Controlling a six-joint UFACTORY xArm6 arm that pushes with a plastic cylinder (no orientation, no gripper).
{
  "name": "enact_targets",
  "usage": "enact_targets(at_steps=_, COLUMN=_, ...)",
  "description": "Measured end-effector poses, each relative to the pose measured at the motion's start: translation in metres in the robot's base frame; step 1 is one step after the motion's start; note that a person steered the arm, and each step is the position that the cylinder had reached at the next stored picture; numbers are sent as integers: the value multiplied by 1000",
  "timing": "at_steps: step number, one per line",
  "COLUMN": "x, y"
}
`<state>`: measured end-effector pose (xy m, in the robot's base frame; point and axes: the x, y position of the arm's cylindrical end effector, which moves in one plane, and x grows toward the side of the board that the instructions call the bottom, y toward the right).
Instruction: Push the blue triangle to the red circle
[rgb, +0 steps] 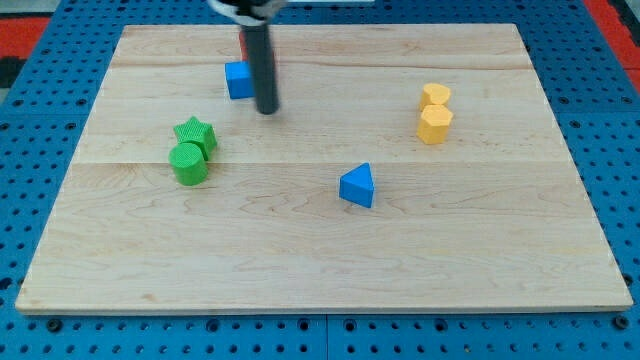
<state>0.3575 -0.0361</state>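
The blue triangle (357, 186) lies near the middle of the wooden board, a little to the view's right. A red block (243, 44) shows only as a sliver behind the rod near the view's top; its shape cannot be made out. My tip (267, 110) rests on the board just right of a blue cube (238, 79), well up and to the left of the blue triangle and apart from it.
A green star (196, 132) and a green cylinder (188, 163) sit touching at the view's left. A yellow heart (435, 95) and a yellow hexagon (434, 124) sit together at the view's right. The wooden board (480, 250) lies on a blue pegboard.
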Motion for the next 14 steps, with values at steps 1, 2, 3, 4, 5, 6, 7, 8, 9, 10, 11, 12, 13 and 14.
enact_targets(at_steps=1, x=24, y=59)
enact_targets(at_steps=2, x=76, y=61)
enact_targets(at_steps=3, x=117, y=96)
enact_targets(at_steps=4, x=150, y=129)
enact_targets(at_steps=5, x=192, y=118)
enact_targets(at_steps=6, x=181, y=94)
enact_targets(at_steps=7, x=155, y=93)
enact_targets(at_steps=8, x=133, y=89)
enact_targets(at_steps=9, x=104, y=91)
enact_targets(at_steps=10, x=79, y=91)
enact_targets(at_steps=11, x=57, y=89)
enact_targets(at_steps=12, x=41, y=73)
enact_targets(at_steps=13, x=31, y=62)
enact_targets(at_steps=14, x=13, y=62)
